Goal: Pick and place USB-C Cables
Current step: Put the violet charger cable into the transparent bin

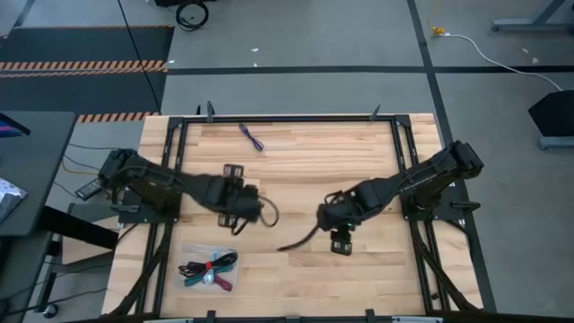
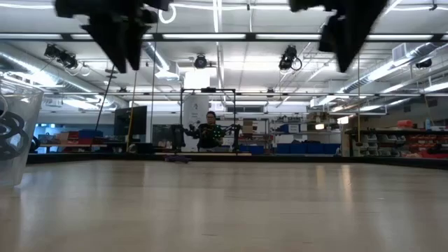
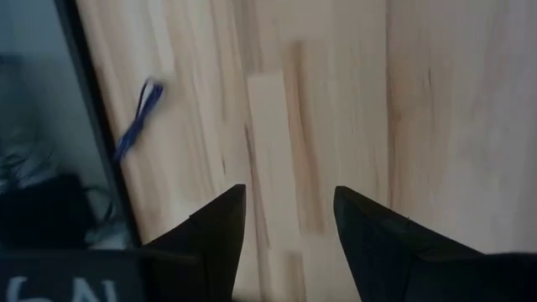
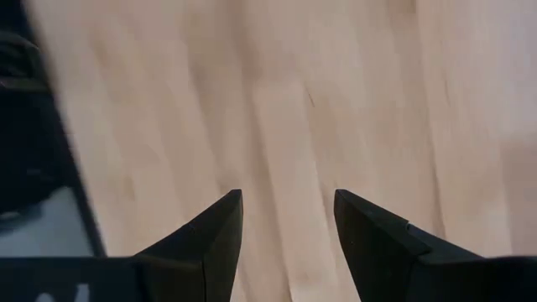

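Observation:
A purple USB-C cable (image 1: pixel 251 136) lies alone on the wood near the table's far edge; it also shows in the left wrist view as the purple cable (image 3: pixel 138 126) and far off in the low view as the purple cable (image 2: pixel 178 159). Several more bundled cables, red, teal, maroon and black (image 1: pixel 208 267), lie together in a clear container near the near-left corner. My left gripper (image 1: pixel 235 208) hovers left of the table's middle, open (image 3: pixel 289 218) over bare wood. My right gripper (image 1: pixel 334 218) hovers right of the middle, open (image 4: pixel 289 222) over bare wood.
A black metal frame (image 1: pixel 287 117) runs round the tabletop's edges. A clear cup (image 2: pixel 14 133) holding dark coils stands at the low view's left. Black wires loop off both wrists (image 1: pixel 269 211) (image 1: pixel 300 240). Bare wood (image 1: pixel 296 161) lies between the arms and the far edge.

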Controlling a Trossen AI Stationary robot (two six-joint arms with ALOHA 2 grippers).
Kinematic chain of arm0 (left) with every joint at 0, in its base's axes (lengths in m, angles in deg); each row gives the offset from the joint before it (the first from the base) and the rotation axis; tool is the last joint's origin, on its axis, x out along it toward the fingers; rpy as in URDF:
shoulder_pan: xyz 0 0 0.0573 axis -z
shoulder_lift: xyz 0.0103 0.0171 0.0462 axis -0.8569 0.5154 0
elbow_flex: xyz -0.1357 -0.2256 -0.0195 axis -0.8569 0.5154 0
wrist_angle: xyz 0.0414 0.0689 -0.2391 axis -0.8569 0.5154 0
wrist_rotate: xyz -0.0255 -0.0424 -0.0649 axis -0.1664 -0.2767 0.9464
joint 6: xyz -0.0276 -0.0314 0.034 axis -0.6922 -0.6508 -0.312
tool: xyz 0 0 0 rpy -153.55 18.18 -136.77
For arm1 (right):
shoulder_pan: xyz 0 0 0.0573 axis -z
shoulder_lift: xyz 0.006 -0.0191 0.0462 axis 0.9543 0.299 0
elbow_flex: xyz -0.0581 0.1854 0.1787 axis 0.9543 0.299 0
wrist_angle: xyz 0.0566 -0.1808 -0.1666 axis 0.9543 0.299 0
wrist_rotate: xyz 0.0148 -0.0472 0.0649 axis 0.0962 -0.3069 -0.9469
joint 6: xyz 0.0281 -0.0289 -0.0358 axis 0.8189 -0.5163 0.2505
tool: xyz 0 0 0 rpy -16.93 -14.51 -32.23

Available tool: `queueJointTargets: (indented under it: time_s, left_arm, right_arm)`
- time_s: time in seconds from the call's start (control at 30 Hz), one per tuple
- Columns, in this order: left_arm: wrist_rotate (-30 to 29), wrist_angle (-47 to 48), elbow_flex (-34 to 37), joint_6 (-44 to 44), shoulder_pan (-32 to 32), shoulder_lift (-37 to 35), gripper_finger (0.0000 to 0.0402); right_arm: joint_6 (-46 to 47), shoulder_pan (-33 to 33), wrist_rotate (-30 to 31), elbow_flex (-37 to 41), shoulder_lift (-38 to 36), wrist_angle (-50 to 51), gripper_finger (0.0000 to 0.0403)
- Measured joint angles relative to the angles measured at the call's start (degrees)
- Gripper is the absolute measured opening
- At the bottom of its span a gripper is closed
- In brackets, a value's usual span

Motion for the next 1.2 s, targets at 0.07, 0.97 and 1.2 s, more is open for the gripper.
queueJointTargets:
  time_s: [0.07, 0.97, 1.2]
  left_arm:
    - [1.9, -3.9, 0.0, 4.9, -2.9, 0.0, 0.0190]
    - [19.7, -21.5, 0.0, 62.1, -43.7, 0.1, 0.0216]
    - [25.2, -22.5, 0.0, 63.8, -49.9, 2.2, 0.0257]
  right_arm:
    - [3.7, -1.6, 1.5, 0.0, 0.0, 5.0, 0.0195]
    - [24.5, -14.6, 6.8, 0.0, 0.0, 16.0, 0.0195]
    - [20.5, -14.6, 14.0, 0.0, 0.0, 16.8, 0.0195]
